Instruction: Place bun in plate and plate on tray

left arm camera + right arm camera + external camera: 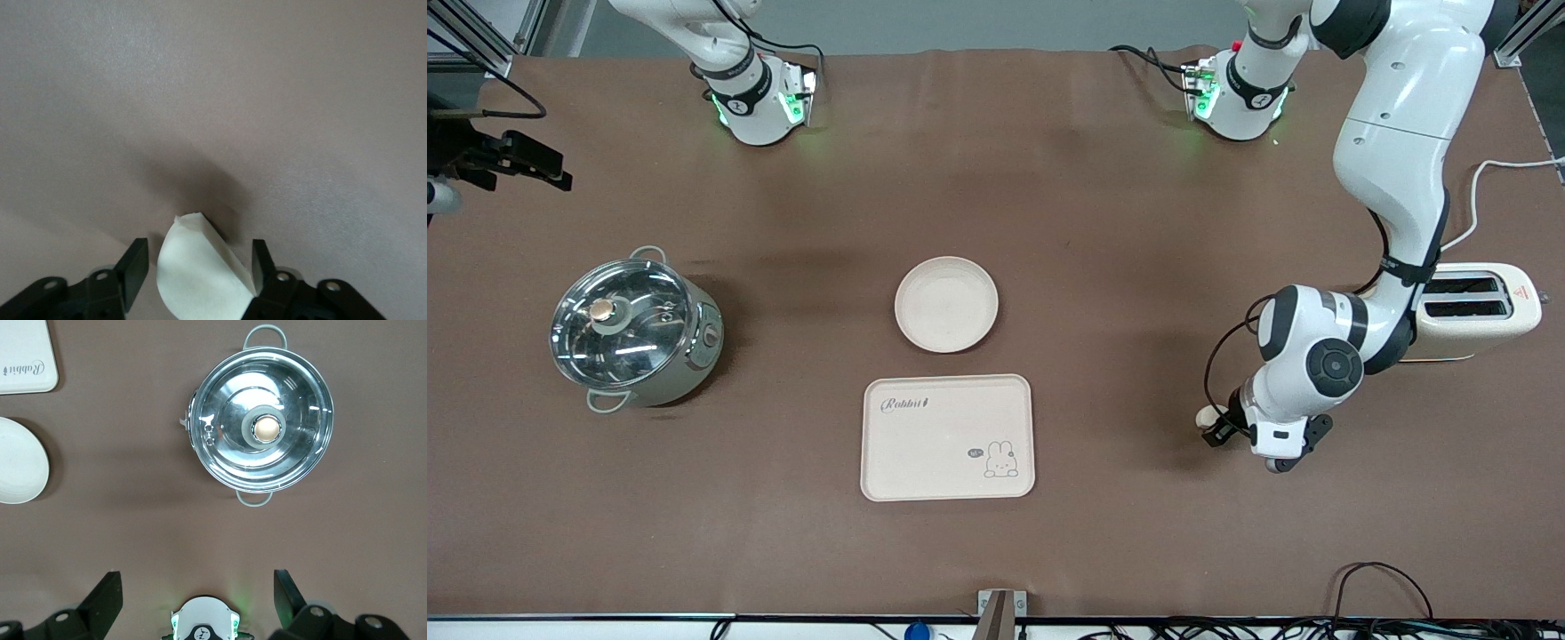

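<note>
straddling smooth pale half-moon bun (197,273), left pincer (198,267) wide; right pincer (198,593) wide.

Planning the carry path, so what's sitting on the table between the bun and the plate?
Nothing: front view shows only bare brown tabletop between the bun, at the left gripper, and the plate.

High front camera faces both arms; right wrist view shares its pot (636,333), plate (946,304)
</note>
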Action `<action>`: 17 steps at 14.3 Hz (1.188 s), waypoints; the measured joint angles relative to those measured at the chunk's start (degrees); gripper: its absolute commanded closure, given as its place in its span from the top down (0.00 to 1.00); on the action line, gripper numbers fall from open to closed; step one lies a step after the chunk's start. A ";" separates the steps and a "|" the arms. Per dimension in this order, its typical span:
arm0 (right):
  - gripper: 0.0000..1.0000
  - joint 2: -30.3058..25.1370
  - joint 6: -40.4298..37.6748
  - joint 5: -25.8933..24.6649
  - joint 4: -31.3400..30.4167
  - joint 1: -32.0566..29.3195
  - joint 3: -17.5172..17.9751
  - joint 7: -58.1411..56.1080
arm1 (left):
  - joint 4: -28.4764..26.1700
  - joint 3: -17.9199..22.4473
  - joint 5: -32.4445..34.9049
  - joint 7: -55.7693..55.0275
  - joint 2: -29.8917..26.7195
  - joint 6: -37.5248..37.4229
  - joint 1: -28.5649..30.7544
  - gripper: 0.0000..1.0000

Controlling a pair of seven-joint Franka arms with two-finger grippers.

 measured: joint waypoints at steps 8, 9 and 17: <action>1.00 0.28 6.75 3.32 -6.54 1.18 0.21 0.60 | 1.65 -0.92 0.00 -1.58 -1.41 -3.80 -2.14 0.07; 1.00 0.34 7.65 4.11 -7.52 1.20 0.21 0.62 | 1.82 -0.97 0.00 -2.35 -2.35 -5.15 -3.32 0.07; 1.00 1.63 15.15 9.03 -13.95 2.60 0.31 1.30 | 3.03 -1.60 0.00 -18.05 -5.22 -8.03 -23.42 0.08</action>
